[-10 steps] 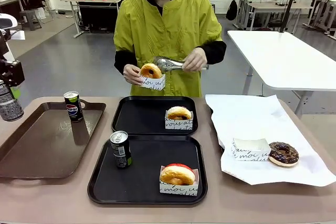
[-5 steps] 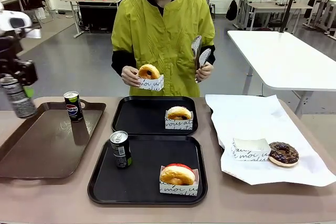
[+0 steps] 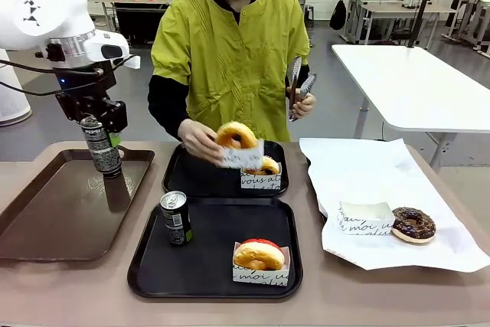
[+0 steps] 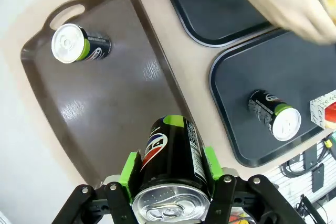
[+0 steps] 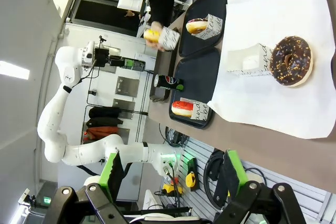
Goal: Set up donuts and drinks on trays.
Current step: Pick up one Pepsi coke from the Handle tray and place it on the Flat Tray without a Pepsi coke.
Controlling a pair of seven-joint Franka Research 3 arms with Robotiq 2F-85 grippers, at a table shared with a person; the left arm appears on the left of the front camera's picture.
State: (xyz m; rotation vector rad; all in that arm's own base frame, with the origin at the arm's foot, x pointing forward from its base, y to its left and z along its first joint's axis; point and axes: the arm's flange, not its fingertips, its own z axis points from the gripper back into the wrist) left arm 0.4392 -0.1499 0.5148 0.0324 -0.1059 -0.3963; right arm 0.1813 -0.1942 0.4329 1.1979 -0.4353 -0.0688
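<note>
Left gripper [image 4: 169, 167]: green pads pinched on a soda can [image 3: 102, 157], one pad on each side of its body just under the silver top. The can is upright in the front view. It hangs over the brown tray [image 3: 46, 220], near the far end. From the front you can't tell whether its base touches the tray floor.

In the left wrist view a second can [image 4: 79, 45] stands on the same brown tray by the handle cut-out, well apart from the held one. A third can [image 3: 174, 217] stands at the far-left corner of the near black tray [image 3: 207, 285].

Right gripper [image 5: 173, 174]: fingers spread, nothing between them, well apart from the task items.

Donuts:
- A red-iced one [image 3: 260, 255] in a paper holder sits on the near black tray, right of the third can.
- A yellow one [image 3: 266, 168] in a holder sits on the far black tray [image 3: 184, 181].
- The person's hand [image 3: 200, 142] holds another boxed donut [image 3: 237, 142] tilted over that far tray, just beside the yellow one.
- A chocolate donut [image 3: 413, 224] lies on the white paper sheet [image 3: 360, 166], touching an empty holder [image 3: 365, 217].

The person's other hand holds tongs [image 3: 298, 86] up at chest height, nothing in them.
</note>
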